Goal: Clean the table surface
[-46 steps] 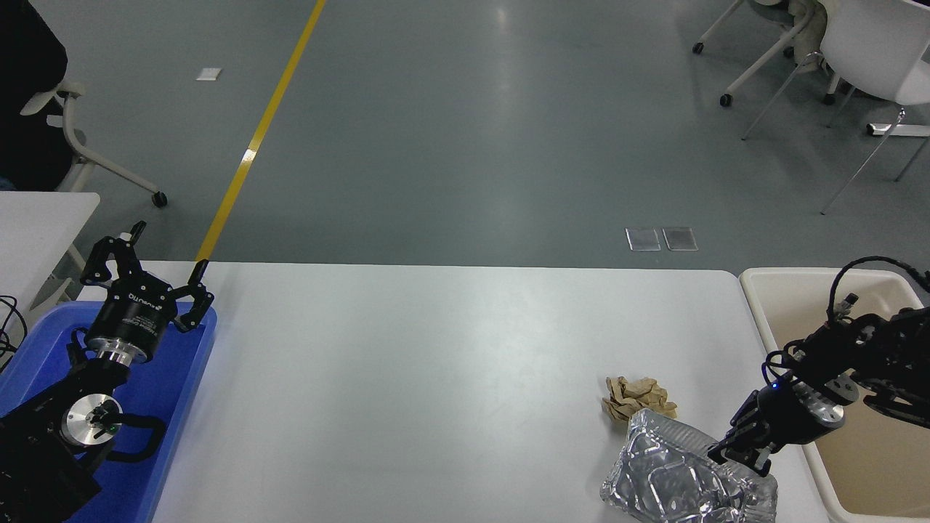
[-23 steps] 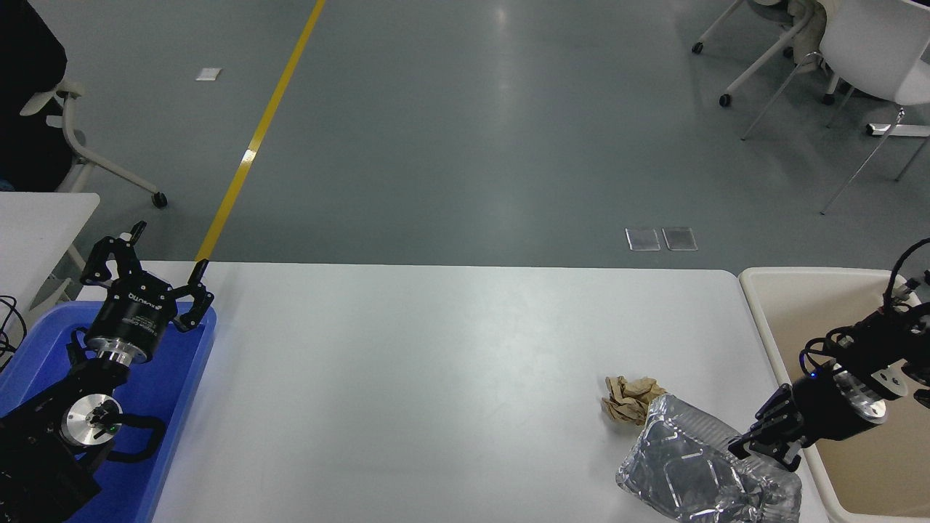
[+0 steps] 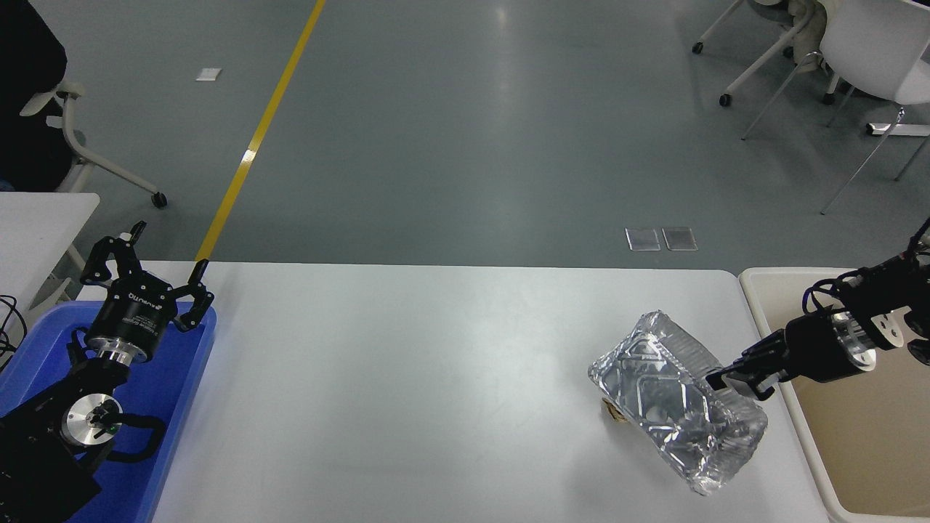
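The table surface is a wide white top with rounded corners. At its right end a crumpled silver foil tray hangs tilted above it, with my right gripper shut on the tray's right rim. A crumpled brown paper ball lies almost hidden under the tray; only a sliver shows. My left gripper stands open over the blue tray at the left, holding nothing.
A blue tray sits on the table's left edge under the left arm. A beige bin stands beside the table's right end. A smaller white table and office chairs stand beyond.
My right gripper has lifted the foil tray up and away from the near edge; the tray now covers most of the brown paper ball. The left arm has not moved.
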Controlling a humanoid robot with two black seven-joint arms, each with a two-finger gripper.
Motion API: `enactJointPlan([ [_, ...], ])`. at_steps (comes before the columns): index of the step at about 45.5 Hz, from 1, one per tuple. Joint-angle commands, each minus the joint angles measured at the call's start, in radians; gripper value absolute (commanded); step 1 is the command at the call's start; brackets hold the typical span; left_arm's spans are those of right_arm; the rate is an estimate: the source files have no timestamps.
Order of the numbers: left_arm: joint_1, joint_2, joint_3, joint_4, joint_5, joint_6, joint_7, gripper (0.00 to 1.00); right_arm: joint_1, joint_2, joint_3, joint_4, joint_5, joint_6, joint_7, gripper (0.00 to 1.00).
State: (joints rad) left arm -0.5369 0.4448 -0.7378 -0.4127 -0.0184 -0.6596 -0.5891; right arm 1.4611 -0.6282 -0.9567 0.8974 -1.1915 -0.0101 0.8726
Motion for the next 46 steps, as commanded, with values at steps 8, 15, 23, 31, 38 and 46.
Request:
enactJointPlan([
  [8,0.0,0.0,0.0,0.0,0.0,0.0,0.0,1.0,-0.03,0.008,0.079,-0.247,0.252,0.216,0.0,0.0],
  [15,0.0,0.0,0.0,0.0,0.0,-0.002,0.0,1.0,-0.064,0.016,0.079,-0.354,0.343,0.289,0.0,0.0],
  [23,0.0,0.0,0.0,0.0,0.0,0.0,0.0,1.0,-0.111,0.016,0.081,-0.414,0.394,0.323,0.0,0.0],
  [31,0.0,0.0,0.0,0.0,0.0,0.0,0.0,1.0,-0.231,0.018,0.127,-0.526,0.492,0.355,0.0,0.0],
  [38,0.0,0.0,0.0,0.0,0.0,0.0,0.0,1.0,-0.284,0.022,0.173,-0.638,0.627,0.413,0.0,0.0],
  [46,0.0,0.0,0.0,0.0,0.0,0.0,0.0,1.0,-0.33,0.021,0.228,-0.696,0.771,0.43,0.0,0.0],
])
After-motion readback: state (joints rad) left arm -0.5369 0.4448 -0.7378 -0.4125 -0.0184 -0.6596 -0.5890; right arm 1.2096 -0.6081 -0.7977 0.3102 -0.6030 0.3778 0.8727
